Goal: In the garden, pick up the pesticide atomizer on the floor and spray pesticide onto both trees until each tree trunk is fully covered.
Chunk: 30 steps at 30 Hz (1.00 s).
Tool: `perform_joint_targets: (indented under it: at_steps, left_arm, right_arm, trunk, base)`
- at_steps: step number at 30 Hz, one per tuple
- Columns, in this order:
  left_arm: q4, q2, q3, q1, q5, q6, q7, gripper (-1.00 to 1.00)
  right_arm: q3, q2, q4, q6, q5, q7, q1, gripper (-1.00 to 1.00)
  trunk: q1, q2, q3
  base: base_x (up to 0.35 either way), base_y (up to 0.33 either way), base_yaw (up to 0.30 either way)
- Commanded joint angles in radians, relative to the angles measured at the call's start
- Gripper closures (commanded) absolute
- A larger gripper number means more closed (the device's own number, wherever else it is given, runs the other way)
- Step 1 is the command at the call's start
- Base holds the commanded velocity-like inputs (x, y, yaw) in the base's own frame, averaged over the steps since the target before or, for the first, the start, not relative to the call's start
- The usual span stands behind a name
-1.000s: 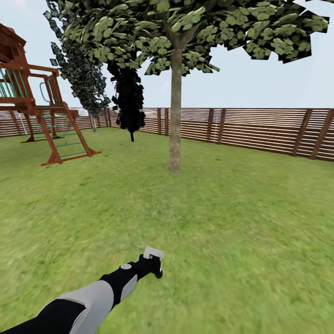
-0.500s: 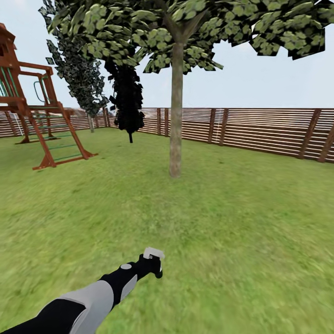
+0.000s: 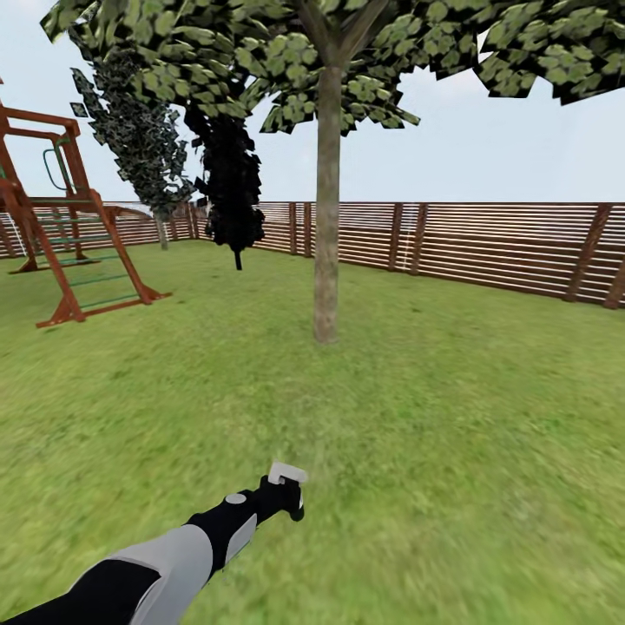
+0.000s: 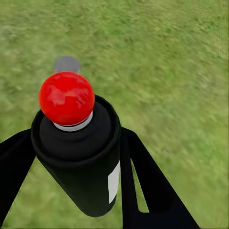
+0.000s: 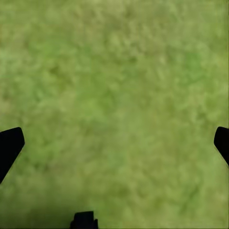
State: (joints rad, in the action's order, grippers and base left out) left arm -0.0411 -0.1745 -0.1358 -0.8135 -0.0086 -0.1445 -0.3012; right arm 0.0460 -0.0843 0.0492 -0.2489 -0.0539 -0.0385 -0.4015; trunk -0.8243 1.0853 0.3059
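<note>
In my left gripper (image 3: 285, 502) I hold the pesticide atomizer (image 3: 287, 475), whose round red head pokes above the fingers, low over the lawn. The left wrist view shows the atomizer's (image 4: 78, 157) dark body, white label and red head up close, with the left gripper (image 4: 78, 164) shut on it from both sides. Ahead stands a tree with a straight grey-brown trunk (image 3: 326, 217) and a wide leafy canopy (image 3: 260, 52), a few metres beyond the atomizer. My right gripper (image 5: 114, 143) hangs open over bare grass, nothing between its fingers.
A brown slat fence (image 3: 486, 247) runs behind the tree. A wooden play tower (image 3: 61, 234) stands at the left. Two dark narrow trees (image 3: 227, 187) rise near the fence corner. Green lawn (image 3: 451, 417) stretches all around.
The whole view has shifted: the trunk looks nearer and the play tower has slid left, so the camera has moved forward. The left arm keeps its pose with the atomizer.
</note>
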Motion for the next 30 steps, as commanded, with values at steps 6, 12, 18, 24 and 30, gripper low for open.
perform_joint_targets:
  at_steps: [6, 12, 18, 24, 30]
  left_arm:
    - [0.001, 0.000, -0.005, -0.001, -0.001, -0.006, 0.001, 1.00]
    - [0.001, 0.000, -0.005, -0.001, -0.001, -0.006, 0.001, 1.00]
    - [0.001, 0.000, -0.005, -0.001, -0.001, -0.006, 0.001, 1.00]
    - [0.001, 0.000, -0.005, -0.001, -0.001, -0.006, 0.001, 1.00]
    - [0.001, 0.000, -0.005, -0.001, -0.001, -0.006, 0.001, 1.00]
  right_arm:
    - [0.005, 0.000, 0.005, -0.007, -0.006, -0.003, -0.002, -1.00]
    - [0.005, 0.000, 0.005, -0.007, -0.006, -0.003, -0.002, -1.00]
    - [0.005, 0.000, 0.005, -0.007, -0.006, -0.003, -0.002, -1.00]
    - [0.005, 0.000, 0.005, -0.007, -0.006, -0.003, -0.002, -1.00]
    - [0.005, 0.000, 0.005, -0.005, -0.007, -0.002, -0.002, -1.00]
  trunk:
    - [-0.001, 0.001, 0.001]
    - [-0.001, 0.001, 0.001]
    - [-0.001, 0.001, 0.001]
    - [-0.001, 0.001, 0.001]
    - [-0.001, 0.001, 0.001]
  base:
    - [0.700, 0.000, -0.003]
    - [0.700, 0.000, -0.104]
    - [0.700, 0.000, -0.126]
    - [0.700, 0.000, -0.140]
    - [0.700, 0.000, -0.022]
